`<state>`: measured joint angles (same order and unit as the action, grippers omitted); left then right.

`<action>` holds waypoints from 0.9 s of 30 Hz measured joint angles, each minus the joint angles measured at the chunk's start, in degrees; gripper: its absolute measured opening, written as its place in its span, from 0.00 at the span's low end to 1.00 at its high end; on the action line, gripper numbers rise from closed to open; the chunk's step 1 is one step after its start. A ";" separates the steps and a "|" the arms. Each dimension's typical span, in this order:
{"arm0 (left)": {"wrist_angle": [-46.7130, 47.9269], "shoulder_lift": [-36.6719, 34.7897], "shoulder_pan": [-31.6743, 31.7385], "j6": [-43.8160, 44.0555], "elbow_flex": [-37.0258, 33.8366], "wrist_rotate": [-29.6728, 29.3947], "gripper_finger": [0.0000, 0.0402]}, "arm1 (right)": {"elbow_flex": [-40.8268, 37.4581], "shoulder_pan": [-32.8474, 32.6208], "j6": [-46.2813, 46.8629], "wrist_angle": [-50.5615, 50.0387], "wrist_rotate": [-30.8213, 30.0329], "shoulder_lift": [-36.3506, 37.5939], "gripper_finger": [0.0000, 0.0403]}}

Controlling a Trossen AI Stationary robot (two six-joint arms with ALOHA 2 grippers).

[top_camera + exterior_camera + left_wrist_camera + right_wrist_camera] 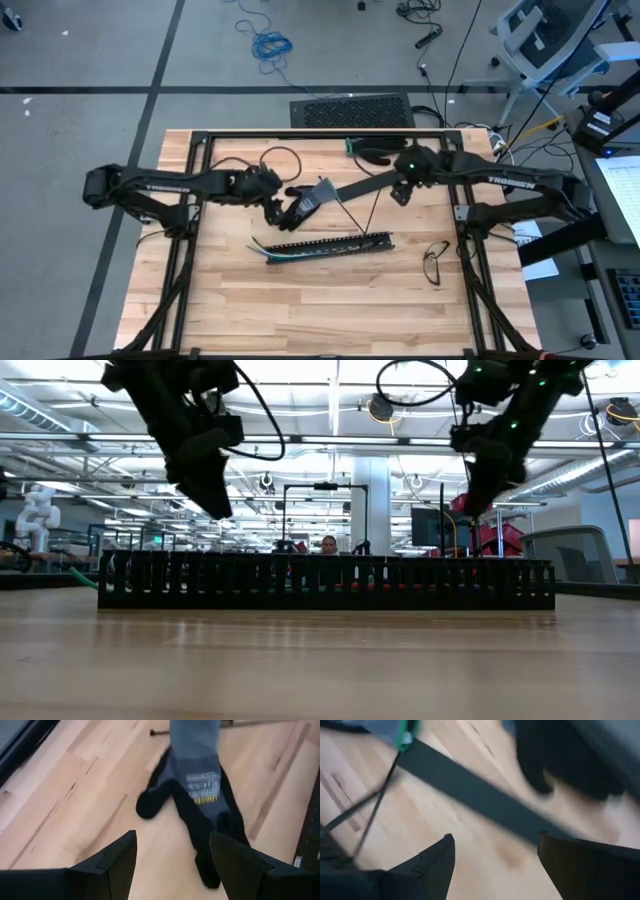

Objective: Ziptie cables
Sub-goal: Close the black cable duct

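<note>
My left tool [172,865] hangs released above a grey-and-black glove [197,800] on the surface [330,300]. My right tool [495,865] is released over a black strip [470,795].

My two arms [180,186] are matte black, jointed, with white lettering along the forearms. A green light [411,165] glows on the right one, and thin black cables loop off the wrists. Each gripper [172,857] ends in two blunt, angular black fingers [119,857].
</note>
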<state>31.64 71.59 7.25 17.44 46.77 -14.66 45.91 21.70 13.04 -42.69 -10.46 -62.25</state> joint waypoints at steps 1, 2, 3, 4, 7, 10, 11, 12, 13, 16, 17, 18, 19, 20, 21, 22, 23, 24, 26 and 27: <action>-0.36 0.03 0.77 -0.25 0.11 0.70 0.61 | 0.00 0.24 -5.61 2.22 -0.18 -0.94 0.66; -0.13 -0.07 1.35 -0.28 0.13 1.40 0.61 | 0.13 0.56 -11.44 3.96 -0.53 -2.04 0.67; 0.01 -0.11 1.84 -0.18 0.12 1.64 0.61 | 0.47 0.92 -16.68 5.33 -1.10 -3.31 0.67; 0.01 -0.34 2.24 0.17 0.12 1.90 0.61 | 0.94 1.54 -21.16 6.40 -1.55 -4.81 0.67; 1.19 -2.78 3.20 2.04 0.10 1.89 0.61 | 2.94 5.05 -29.48 5.58 -0.02 -10.76 0.67; 1.40 -5.19 3.27 4.47 0.01 1.73 0.61 | 5.76 8.94 -36.94 2.31 3.15 -17.49 0.67; 1.54 -5.88 3.25 4.65 -0.14 1.75 0.61 | 7.13 10.13 -39.44 1.56 4.51 -19.69 0.67; 1.86 -6.46 3.23 4.69 -0.22 1.73 0.61 | 8.66 11.12 -41.73 0.89 5.62 -21.82 0.67; 1.60 -6.90 3.23 4.73 -0.21 1.54 0.61 | 10.35 11.83 -43.63 0.01 6.92 -23.91 0.67; 1.24 -7.39 3.30 4.42 -0.19 1.07 0.61 | 16.19 12.55 -47.65 -2.11 9.14 -29.80 0.67; 1.09 -7.39 3.27 4.45 -0.18 1.07 0.61 | 18.08 12.41 -48.30 -2.87 9.83 -31.49 0.67; 0.55 -7.39 3.26 4.68 -0.18 1.07 0.61 | 19.67 12.32 -48.63 -3.11 11.31 -33.20 0.67; -0.13 -7.39 3.23 4.74 -0.18 1.07 0.61 | 20.67 12.32 -48.44 -2.93 13.05 -34.45 0.67; -0.59 -7.39 3.23 4.80 -0.18 1.07 0.61 | 21.45 12.36 -47.61 -2.54 14.21 -35.59 0.67; -0.80 -7.39 3.23 5.49 -0.18 1.07 0.61 | 22.27 12.38 -47.08 -1.84 15.36 -36.75 0.67; -1.29 -7.39 3.23 6.50 -0.18 1.07 0.61 | 22.73 12.25 -46.99 -1.46 16.51 -37.70 0.67; -1.68 -7.39 3.23 7.53 -0.18 1.07 0.61 | 22.92 11.93 -47.14 -1.74 17.13 -38.61 0.67; -1.70 -7.39 3.23 8.30 -0.18 1.07 0.61 | 22.92 11.58 -47.69 -2.47 17.30 -39.43 0.67; -1.63 -7.39 3.23 9.96 -0.18 1.05 0.61 | 22.88 10.80 -48.52 -3.16 17.95 -40.66 0.67; -1.68 -7.39 3.23 10.71 -0.18 1.06 0.61 | 22.88 10.50 -48.53 -3.33 18.65 -40.80 0.67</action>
<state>29.96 64.20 10.48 28.15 46.59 -13.60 68.79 32.20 -35.50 -46.02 8.18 -103.04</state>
